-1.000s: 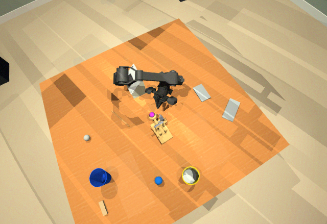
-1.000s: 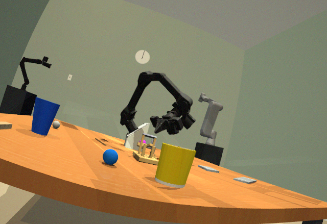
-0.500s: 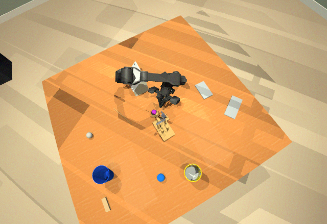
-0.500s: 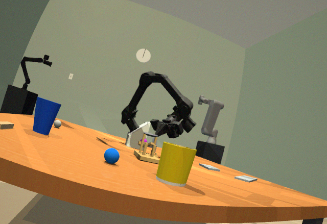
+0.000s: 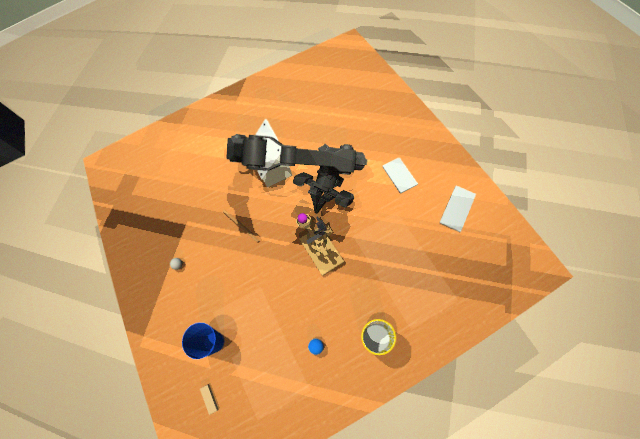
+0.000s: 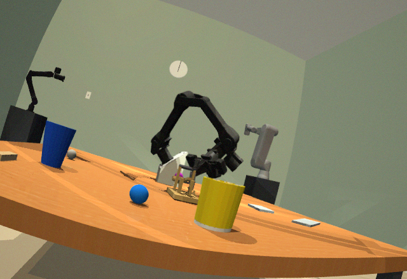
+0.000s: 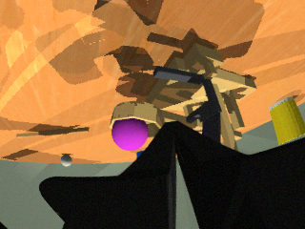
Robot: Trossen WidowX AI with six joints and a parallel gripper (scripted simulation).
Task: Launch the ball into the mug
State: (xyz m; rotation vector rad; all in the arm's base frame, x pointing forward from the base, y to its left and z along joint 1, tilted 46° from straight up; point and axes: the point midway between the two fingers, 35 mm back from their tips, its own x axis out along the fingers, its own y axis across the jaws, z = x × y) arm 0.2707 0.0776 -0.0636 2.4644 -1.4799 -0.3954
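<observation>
Near the centre of the top view, the magenta ball [image 5: 302, 217] [image 6: 180, 175] [image 7: 130, 134] sits in the cup of the catapult [image 5: 323, 256] [image 6: 184, 196] [image 7: 221, 86], just below and left of the fully closed, empty gripper [image 5: 317, 210] [image 6: 195, 174] [image 7: 172, 128].

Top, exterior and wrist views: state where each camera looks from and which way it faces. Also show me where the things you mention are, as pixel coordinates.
Top: high above the table [image 5: 289, 289], facing down; the arm [image 5: 325, 159] [image 6: 215, 115] and closed gripper [image 5: 318, 208] [image 7: 172, 128] show.
Exterior: low by the table edge nearest the yellow mug [image 5: 378, 353] [image 6: 219, 203] [image 7: 287, 121], facing across toward the arm and far wall; whole arm visible.
Wrist: on the arm beside the gripper, looking past its dark fingers at the catapult [image 5: 323, 261] [image 6: 182, 197] [image 7: 210, 102].
Top and exterior share the blue cup [image 5: 199, 342] [image 6: 57, 144].
</observation>
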